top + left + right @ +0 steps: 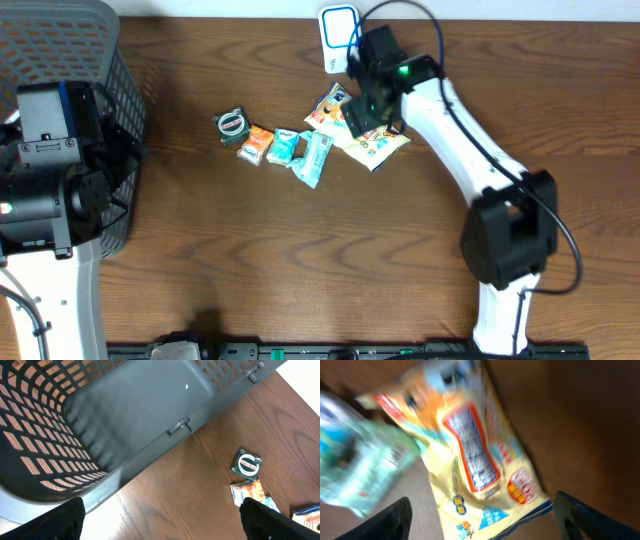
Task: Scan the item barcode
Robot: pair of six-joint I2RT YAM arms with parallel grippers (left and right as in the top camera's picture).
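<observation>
Presently the right pincer [482, 510] hangs with its fingers spread wide and nothing between them. The yellow snack packet [470, 460] lies flat on the bench [580, 420] directly beneath it, its long side running away from the tips. The wrist view is smeared, so I cannot make out a barcode on the upward face.

To pick it up well, I judge the pincer should drop straight down and close across the packet's narrow width near one end, leaving the printed panels uncovered. It should also stay clear of the teal packet [355, 465] lying just beside one of its fingers.

The white device [339, 38], probably the scanner, stands just beyond the pincer, so the carry looks short. The thin wrapper will likely sag, so a firm pinch and a slow turn to find the code seem wise.

The left pincer [162, 517] is also wide open and empty. It sits by the grey basket [125, 420], well apart from the packets.
</observation>
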